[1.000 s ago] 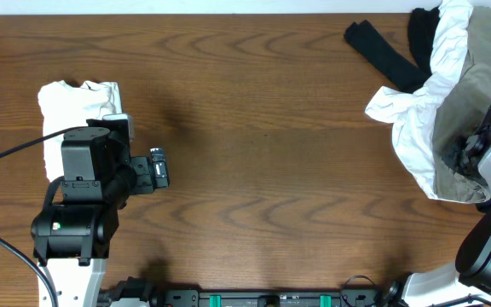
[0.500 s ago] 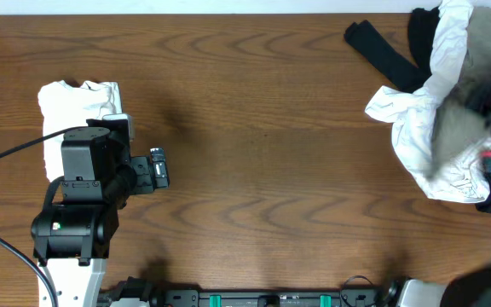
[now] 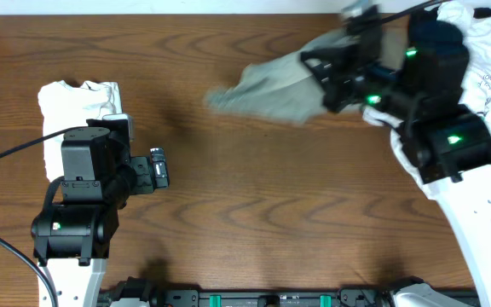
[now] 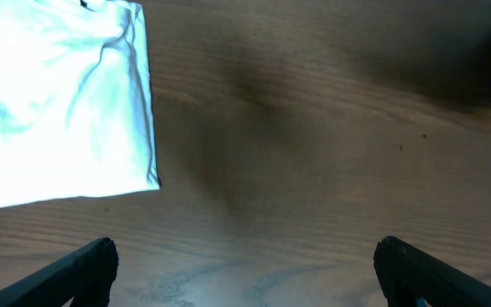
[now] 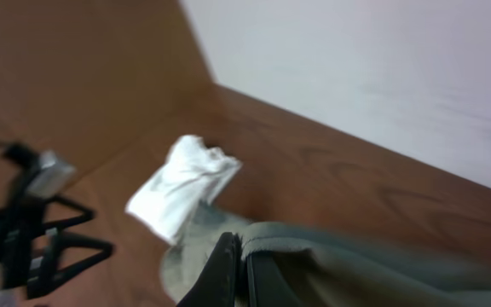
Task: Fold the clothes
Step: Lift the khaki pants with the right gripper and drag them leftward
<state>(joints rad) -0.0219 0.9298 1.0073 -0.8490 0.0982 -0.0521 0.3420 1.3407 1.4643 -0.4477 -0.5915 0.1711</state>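
- Nearest the base, the left gripper (image 3: 158,168) hangs over the brown wood-grain table (image 3: 254,213), its dark fingers spread wide and holding nothing.
- Just beyond it lies a white cotton shirt folded into a neat rectangle (image 3: 75,107), flat and softly creased.
- Further out, the right gripper (image 5: 241,271) is pinched tight on a limp khaki-grey cotton garment (image 3: 267,85), probably trousers, seen blurred. The cloth trails from the jaws toward the robot's left, its long axis running across the table. The free end is nearer the left arm, though well apart from it.
- In the far right corner, a crumpled heap of white clothes (image 3: 488,34) waits unfolded.
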